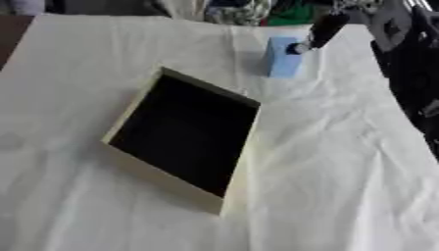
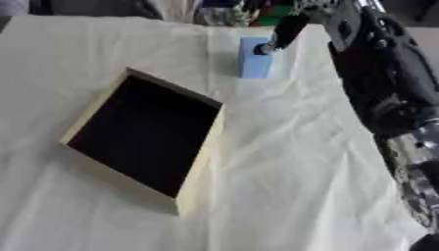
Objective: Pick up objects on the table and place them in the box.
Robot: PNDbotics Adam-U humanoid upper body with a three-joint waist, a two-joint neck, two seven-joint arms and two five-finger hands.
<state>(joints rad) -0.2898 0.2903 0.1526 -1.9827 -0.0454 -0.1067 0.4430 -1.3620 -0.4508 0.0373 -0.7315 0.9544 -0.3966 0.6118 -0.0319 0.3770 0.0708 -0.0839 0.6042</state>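
Just right hand (image 1: 324, 30) fingertip above blue block (image 1: 281, 59), finger spread unclear, box (image 1: 237, 170) nearby

One box (image 1: 243, 162), cream walls, dark inside, open top, on white cloth (image 1: 343, 162). One light-blue block (image 1: 281, 58), beyond box's far right corner, well apart from it. One robot hand (image 1: 324, 30) in view, right, above block.
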